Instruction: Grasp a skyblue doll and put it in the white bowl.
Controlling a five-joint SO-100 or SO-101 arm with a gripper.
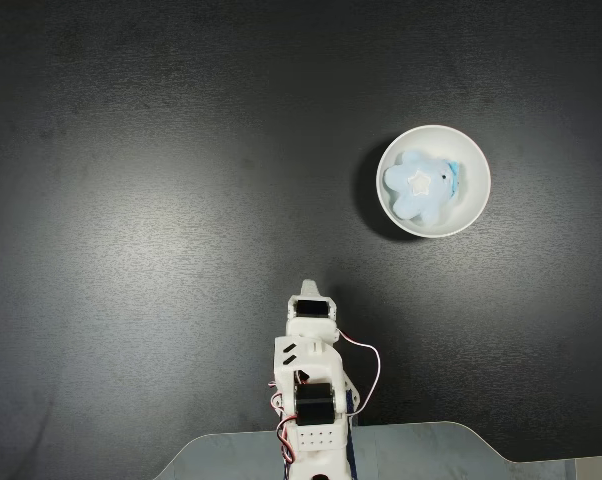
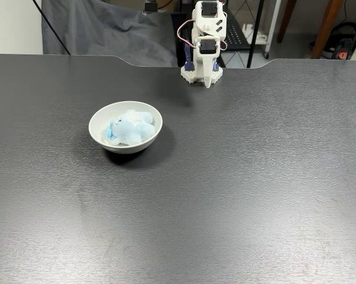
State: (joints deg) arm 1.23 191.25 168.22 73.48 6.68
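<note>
A soft, light blue plush doll (image 1: 421, 186) lies inside the white bowl (image 1: 475, 166) on the black table (image 2: 255, 177). It would squash easily if pinched mid-body. The folded arm's end effector (image 2: 208, 78) holds nothing, well apart; its jaws are shut.

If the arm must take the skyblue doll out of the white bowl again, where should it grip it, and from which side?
Probably from straight above: the white bowl has a rim that blocks any sideways approach. The skyblue doll lies star-side up, so close across its soft middle body, not one stubby lobe. The gripper is folded back near the base.
</note>
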